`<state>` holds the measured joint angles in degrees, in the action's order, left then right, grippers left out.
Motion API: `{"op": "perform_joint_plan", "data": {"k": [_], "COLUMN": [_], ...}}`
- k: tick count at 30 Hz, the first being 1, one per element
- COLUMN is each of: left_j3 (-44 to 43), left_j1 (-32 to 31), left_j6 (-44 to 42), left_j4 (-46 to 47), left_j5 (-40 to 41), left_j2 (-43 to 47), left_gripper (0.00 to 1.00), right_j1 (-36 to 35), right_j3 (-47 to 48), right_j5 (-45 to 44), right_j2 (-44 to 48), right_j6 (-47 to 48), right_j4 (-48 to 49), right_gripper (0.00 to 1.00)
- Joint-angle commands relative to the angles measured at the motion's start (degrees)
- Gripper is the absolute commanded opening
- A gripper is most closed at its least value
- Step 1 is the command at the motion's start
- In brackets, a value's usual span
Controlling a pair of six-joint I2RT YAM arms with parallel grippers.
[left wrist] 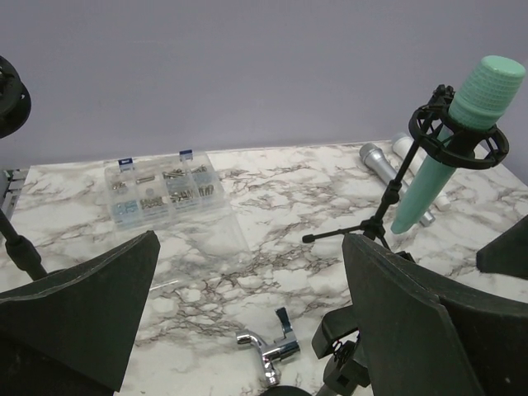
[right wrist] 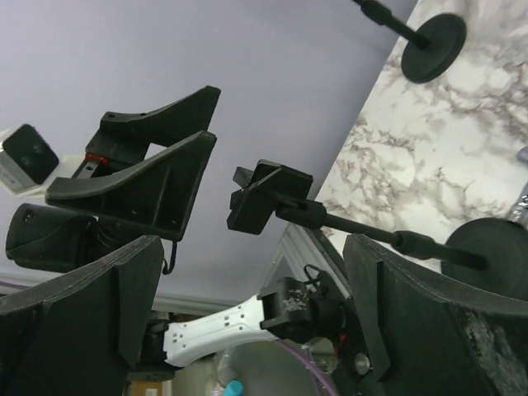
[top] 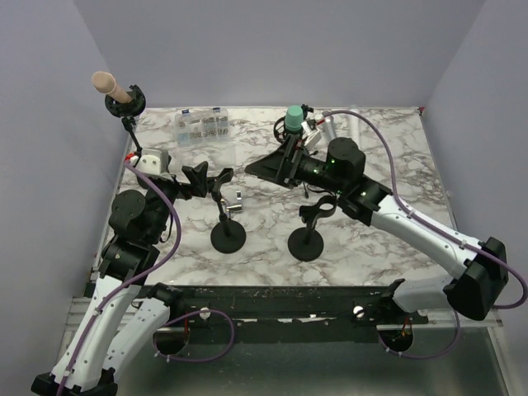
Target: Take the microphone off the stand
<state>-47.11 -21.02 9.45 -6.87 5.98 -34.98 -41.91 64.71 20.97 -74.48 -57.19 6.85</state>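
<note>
A robotics lab test cell is indicated: a marble-patterned desk [top: 272, 247] is enclosed by plain lavender walls [top: 272, 49], and a clear compartment box of small parts [top: 202, 125] is laid out.

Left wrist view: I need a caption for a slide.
Open left gripper faces a green microphone held in its stand, with a parts box at left on the marble table.

We count four stands [top: 228, 237], at least three microphones [left wrist: 487, 82], and one clear parts box [top: 202, 124].
</note>
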Motion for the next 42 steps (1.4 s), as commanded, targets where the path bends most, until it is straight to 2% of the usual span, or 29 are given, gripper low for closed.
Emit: {"op": "perform_joint_plan", "data": {"k": [1,6,9,14,27,34,42], "left_j3": [0.5,0.5,0.4,0.2,0.1,0.0,0.0], "left_j1": [0.0,0.0,0.0,0.1,0.0,0.0,0.0], "left_j6": [-0.1,-0.1,0.0,0.0,0.4,0.6,0.7], "left_j4": [1.5,1.6,1.4,1.2,1.1,0.9,0.9], "left_j5": [1.8,1.6,1.3,1.3,1.0,0.7,0.5], "left_j2": [0.7,0.6,0.3,0.2,0.0,-0.3,-0.3], "left_gripper": [0.97,0.97,0.97,0.97,0.97,0.97,0.97], "right_j1": [-5.0,-7.3,-8.2,-10.2,-12.5,-12.6,-12.7], "right_j3": [-0.3,2.5,3.9,5.2,5.1,7.0,7.0], "right_j5": [-7.0,-7.5,-7.6,-8.7,-12.5,-12.0,-10.7], "right_j2": [-4.6,-10.6,-12.8,-14.3,-12.7,-13.5,-16.0], "right_j6": [-6.3,-7.0,-6.8,-6.6,-5.4,-4.7,-5.2], "right_j4": [6.6,7.4,7.9,8.0,7.4,6.5,6.5], "right_gripper": [1.0,0.85,0.81,0.78,0.78,0.72,0.59]}}
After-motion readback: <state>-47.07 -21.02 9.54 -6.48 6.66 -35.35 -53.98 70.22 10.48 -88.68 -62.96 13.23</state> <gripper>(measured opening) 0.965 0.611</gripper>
